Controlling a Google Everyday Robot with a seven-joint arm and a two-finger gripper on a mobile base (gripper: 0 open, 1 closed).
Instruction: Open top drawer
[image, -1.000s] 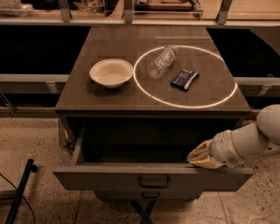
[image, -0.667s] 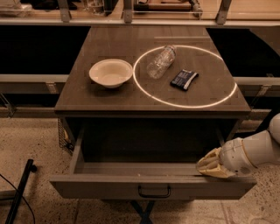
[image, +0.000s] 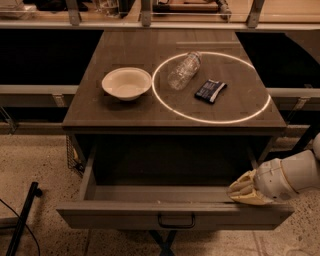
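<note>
The top drawer is pulled far out from under the brown tabletop; its grey-beige front faces me with a small black bail handle at its middle. The drawer's inside looks dark and empty. My gripper reaches in from the right on a white arm and rests on the drawer front's top edge near its right end.
On the tabletop lie a white bowl, a clear plastic bottle on its side and a dark snack packet, the last two inside a ring of light. A black pole leans at the lower left. Speckled floor surrounds the cabinet.
The drawer has slid further out toward me, and my gripper has moved forward with its front edge.
</note>
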